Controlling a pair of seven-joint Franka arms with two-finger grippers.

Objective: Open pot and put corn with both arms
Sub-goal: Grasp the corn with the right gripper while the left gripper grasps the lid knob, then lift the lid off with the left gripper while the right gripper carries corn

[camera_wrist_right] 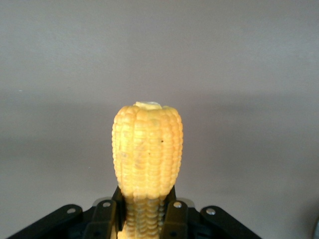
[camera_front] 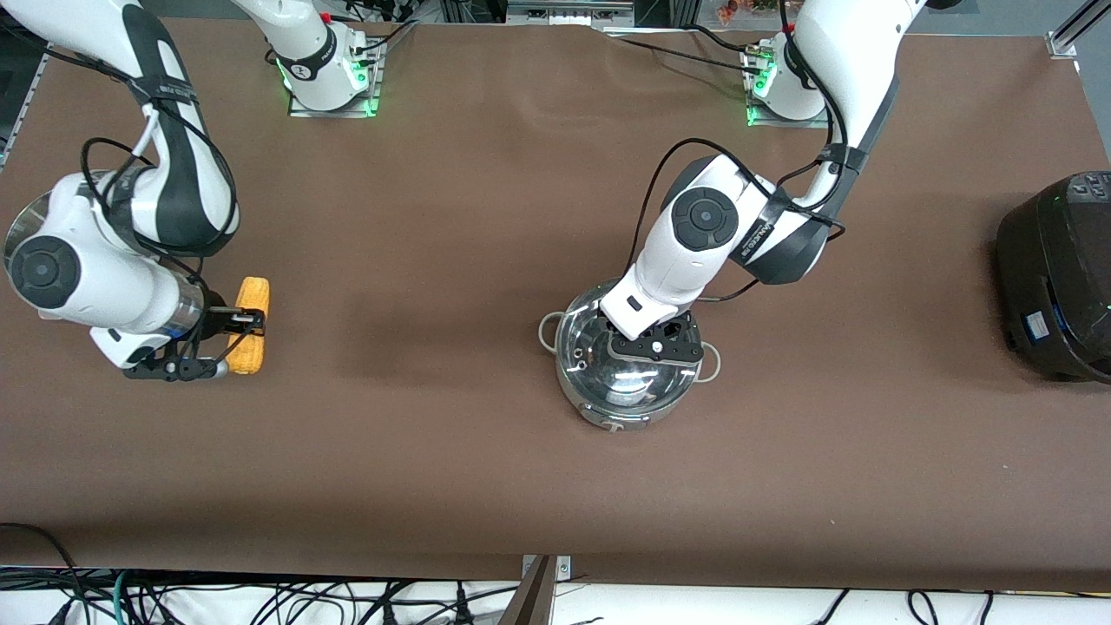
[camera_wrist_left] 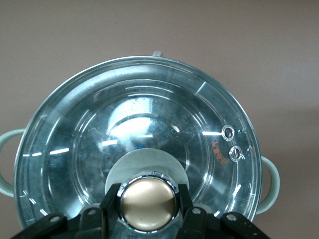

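Left gripper: down on the pot, fingers clamped on the lid's round metal knob (wrist view shows a black pad pressed to each side of the knob). Glass lid sits on the pot, seated inside the rim; no gap visible.

Pot position: on the brown table, roughly mid-depth, toward the left arm's end from centre, well clear of every edge. Two loop handles stick out at the sides, one toward each end of the table.

Right gripper: fingers clamped on the corn, approx. at mid-length. Cob lies lengthwise, one end toward the robots' edge, other end toward the camera-side edge. Position: near the table edge at the right arm's end. The cob is held clear off the table.

Corn and pot are well apart.

Black rice cooker: at the table edge on the left arm's end, partly out of view.
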